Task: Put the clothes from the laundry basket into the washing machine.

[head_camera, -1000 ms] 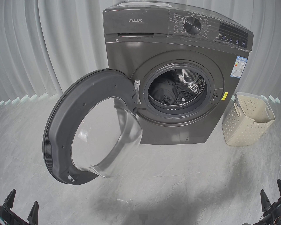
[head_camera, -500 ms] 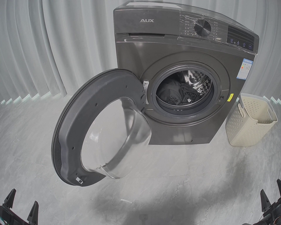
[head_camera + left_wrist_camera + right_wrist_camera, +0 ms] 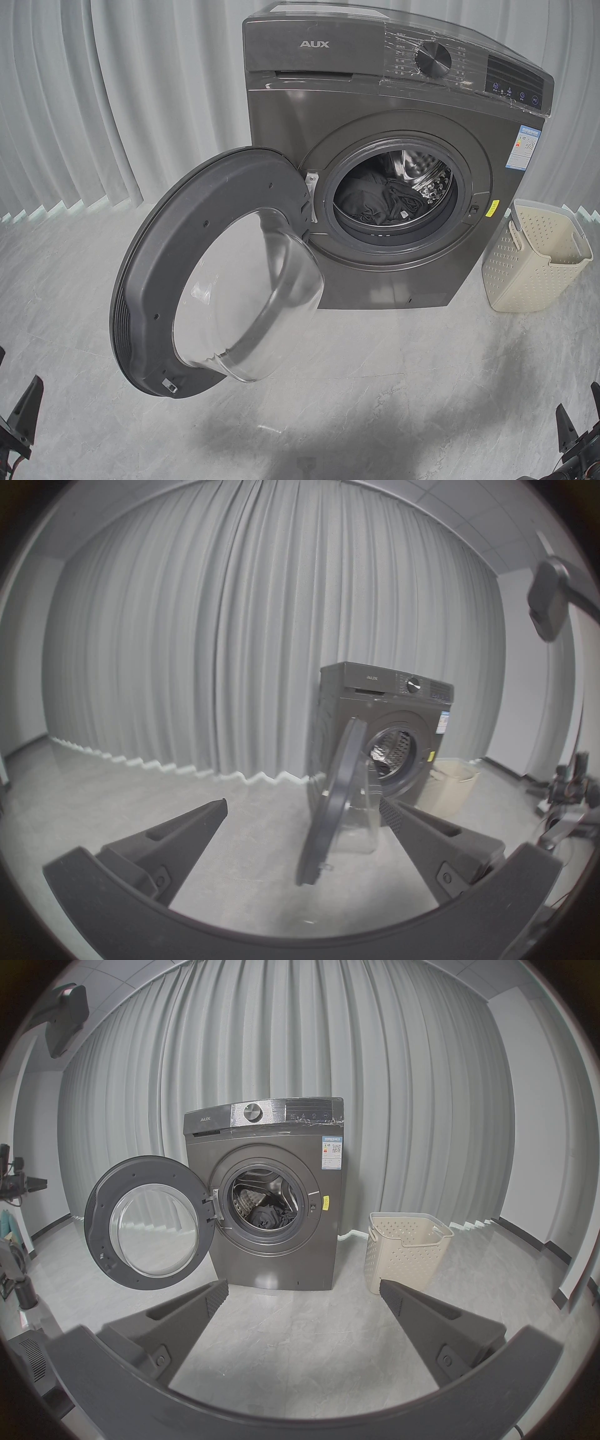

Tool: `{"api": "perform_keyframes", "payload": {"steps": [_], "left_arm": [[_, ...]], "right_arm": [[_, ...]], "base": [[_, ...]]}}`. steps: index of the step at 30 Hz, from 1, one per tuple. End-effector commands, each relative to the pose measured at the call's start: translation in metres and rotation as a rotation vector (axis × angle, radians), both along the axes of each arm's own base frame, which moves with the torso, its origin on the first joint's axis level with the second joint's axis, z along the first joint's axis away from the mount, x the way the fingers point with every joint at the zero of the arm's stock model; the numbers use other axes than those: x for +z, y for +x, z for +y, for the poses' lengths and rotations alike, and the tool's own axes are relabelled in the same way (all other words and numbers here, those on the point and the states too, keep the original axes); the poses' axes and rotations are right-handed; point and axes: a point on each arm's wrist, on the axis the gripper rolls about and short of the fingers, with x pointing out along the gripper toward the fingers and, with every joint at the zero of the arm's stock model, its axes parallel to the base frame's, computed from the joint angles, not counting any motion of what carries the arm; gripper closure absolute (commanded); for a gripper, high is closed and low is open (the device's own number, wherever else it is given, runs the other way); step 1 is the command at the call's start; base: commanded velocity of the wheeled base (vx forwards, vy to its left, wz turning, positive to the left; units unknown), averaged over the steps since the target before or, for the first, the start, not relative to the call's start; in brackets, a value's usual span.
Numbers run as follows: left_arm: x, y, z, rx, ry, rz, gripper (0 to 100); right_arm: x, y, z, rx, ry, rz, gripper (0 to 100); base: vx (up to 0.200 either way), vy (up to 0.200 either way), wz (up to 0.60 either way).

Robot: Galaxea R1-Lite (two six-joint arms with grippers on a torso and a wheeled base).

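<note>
From the head view I have the washing machine (image 3: 387, 106) straight ahead, its round door (image 3: 156, 262) swung wide open toward my left. Dark clothes (image 3: 375, 200) lie heaped inside the drum (image 3: 425, 172). The cream laundry basket (image 3: 522, 275) stands upright on the grey floor (image 3: 375, 387), just beside the machine on my right. The left gripper (image 3: 15, 378) sits at the lower left corner and the right gripper (image 3: 581, 409) at the lower right, both well apart from the machine and the basket. On the left wrist view the left gripper (image 3: 299, 805) has its two dark fingers (image 3: 187, 827) spread wide. Past them I see the door (image 3: 331, 805) nearly edge-on, the machine behind it, the basket (image 3: 453, 783) farther along and a pleated curtain (image 3: 219, 636) across the back wall. On the right wrist view the right gripper (image 3: 303, 1285) is likewise spread wide and faces the machine's front squarely. The clothes (image 3: 269, 1215) are a dark bundle low in the drum, and the basket (image 3: 406, 1250) stands near the machine's side.
</note>
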Motion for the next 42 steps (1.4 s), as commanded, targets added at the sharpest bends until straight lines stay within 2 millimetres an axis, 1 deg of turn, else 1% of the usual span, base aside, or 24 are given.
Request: {"api": "perform_keyframes", "payload": {"steps": [1, 2, 3, 5, 6, 7, 12, 18, 19, 20, 21, 26, 30, 34, 42], "left_arm": [[0.025, 0.055, -0.011, -0.215, -0.097, 0.221, 0], [0.027, 0.072, -0.017, -0.245, -0.16, 0.285, 0], [0.027, 0.072, -0.017, -0.245, -0.16, 0.285, 0], [0.029, 0.088, -0.021, -0.258, -0.175, 0.297, 0], [0.029, 0.09, -0.021, -0.262, -0.175, 0.298, 0], [0.028, 0.099, -0.024, -0.271, -0.171, 0.304, 0], [0.025, 0.129, -0.032, -0.29, -0.138, 0.342, 0], [0.016, 0.153, -0.038, -0.33, -0.072, 0.37, 0], [0.016, 0.153, -0.038, -0.33, -0.072, 0.37, 0], [0.012, 0.16, -0.041, -0.347, -0.048, 0.376, 0], [0.011, 0.163, -0.042, -0.357, -0.04, 0.374, 0], [0.009, 0.17, -0.048, -0.411, -0.024, 0.355, 0], [0.013, 0.164, -0.065, -0.523, -0.01, 0.332, 0], [0.015, 0.161, -0.077, -0.591, 0.005, 0.328, 0], [0.031, 0.164, -0.1, -0.676, 0.006, 0.286, 0]], "right_arm": [[-0.005, 0.0, 0.0, 0.0, 0.0, 0.001, 0], [-0.005, 0.0, 0.0, 0.0, 0.0, 0.003, 0], [-0.005, 0.0, 0.0, 0.0, 0.0, 0.003, 0], [-0.005, 0.0, 0.0, 0.0, 0.0, 0.001, 0], [-0.005, 0.0, 0.0, 0.0, 0.0, 0.001, 0], [-0.005, 0.0, 0.0, 0.001, 0.0, 0.003, 0], [-0.005, 0.0, 0.0, 0.0, 0.0, 0.001, 0], [-0.005, 0.0, 0.0, 0.0, 0.0, 0.001, 0], [-0.005, 0.0, 0.0, 0.0, 0.0, 0.001, 0], [-0.005, 0.0, 0.0, 0.0, 0.0, 0.001, 0], [-0.005, 0.0, 0.0, 0.0, 0.0, 0.001, 0], [-0.005, 0.0, 0.0, 0.0, 0.0, 0.001, 0], [-0.005, 0.0, 0.0, 0.0, 0.0, 0.001, 0], [-0.005, 0.0, 0.0, 0.0, 0.0, 0.001, 0], [-0.005, 0.0, 0.0, 0.0, 0.0, 0.001, 0]], "base": [[0.0, 0.0, 0.0], [0.0, 0.0, 0.0], [0.0, 0.0, 0.0], [0.0, 0.0, 0.0], [0.0, 0.0, 0.0], [0.0, 0.0, 0.0], [0.0, 0.0, 0.0], [0.0, 0.0, 0.0], [0.0, 0.0, 0.0], [0.0, 0.0, 0.0], [0.0, 0.0, 0.0], [0.0, 0.0, 0.0], [0.0, 0.0, 0.0], [0.0, 0.0, 0.0], [0.0, 0.0, 0.0]]}}
